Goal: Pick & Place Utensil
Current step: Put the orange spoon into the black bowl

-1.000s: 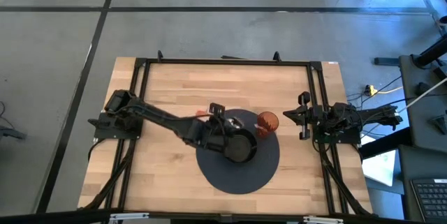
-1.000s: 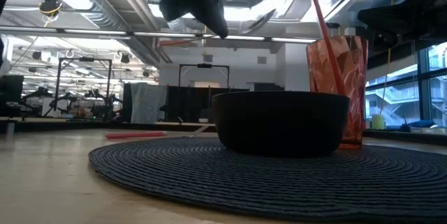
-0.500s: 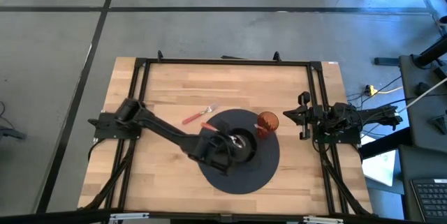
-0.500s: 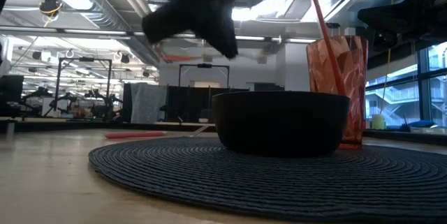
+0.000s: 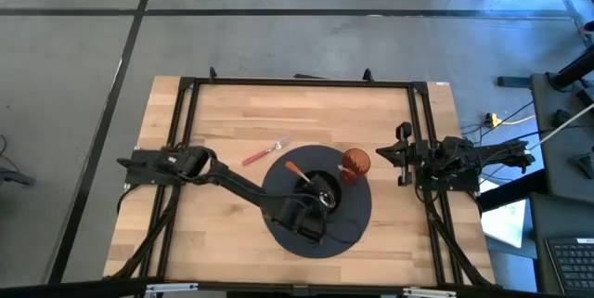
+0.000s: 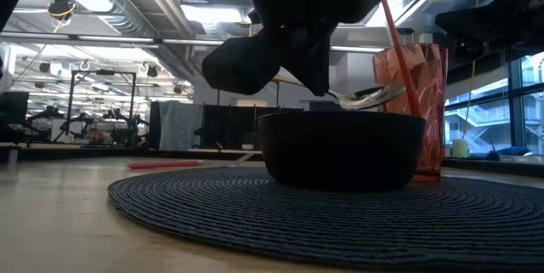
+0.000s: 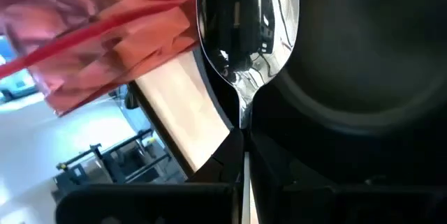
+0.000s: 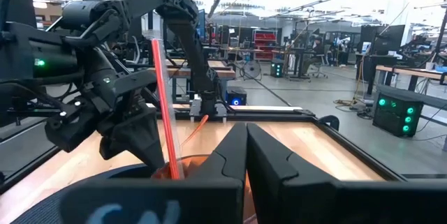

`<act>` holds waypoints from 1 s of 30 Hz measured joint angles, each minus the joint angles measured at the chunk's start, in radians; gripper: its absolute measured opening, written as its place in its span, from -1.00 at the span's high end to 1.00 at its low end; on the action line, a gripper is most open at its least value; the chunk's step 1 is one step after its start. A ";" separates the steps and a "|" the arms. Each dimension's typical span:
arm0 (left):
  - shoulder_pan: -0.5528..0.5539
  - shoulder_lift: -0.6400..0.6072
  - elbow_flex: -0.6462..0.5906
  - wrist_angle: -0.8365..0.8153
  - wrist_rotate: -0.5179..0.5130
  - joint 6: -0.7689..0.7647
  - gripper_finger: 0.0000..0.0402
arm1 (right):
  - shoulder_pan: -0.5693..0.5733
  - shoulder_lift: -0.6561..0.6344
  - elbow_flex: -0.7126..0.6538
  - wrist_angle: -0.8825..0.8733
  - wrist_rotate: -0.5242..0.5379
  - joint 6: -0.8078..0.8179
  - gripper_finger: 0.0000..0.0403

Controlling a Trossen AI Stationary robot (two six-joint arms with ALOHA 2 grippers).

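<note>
The round dark woven mat (image 5: 316, 207) serves as the reference point for this inspection. At its near part the left gripper (image 5: 316, 207) hangs over the black bowl (image 6: 342, 149), fingers clamped tight on the handle of a metal spoon (image 7: 246, 39); the low view shows the spoon bowl (image 6: 367, 97) held just above the black bowl's rim, roughly level, not resting on it. The left wrist view confirms the grip: the spoon's neck runs down between the closed fingers, with the bowl's dark interior beneath. The spoon's orange handle points toward the mat's far-left edge. At the mat's right side, touching or just beside the bowl, stands an orange translucent cup (image 5: 355, 162) with a red straw-like stick (image 6: 394, 36) upright in it. Off the mat, on the wooden table (image 5: 223, 112) just beyond its far-left edge, a red-handled fork (image 5: 264, 152) lies flat. Well to the right of the mat, the right gripper (image 5: 405, 154) waits at the table's edge, fingers pressed together, holding nothing.
</note>
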 joint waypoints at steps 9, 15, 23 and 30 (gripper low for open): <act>0.008 0.004 0.005 -0.002 0.065 0.015 0.93 | 0.000 0.000 0.000 0.000 0.000 0.000 0.95; 0.006 0.004 0.005 -0.020 0.119 -0.001 0.89 | 0.000 0.000 0.000 -0.001 0.000 -0.002 0.95; 0.006 0.004 0.005 -0.019 0.110 -0.003 0.88 | 0.000 0.000 0.000 0.000 0.000 0.000 0.95; 0.007 0.004 0.005 -0.021 0.115 -0.009 0.80 | 0.000 0.000 0.000 0.000 0.000 0.000 0.95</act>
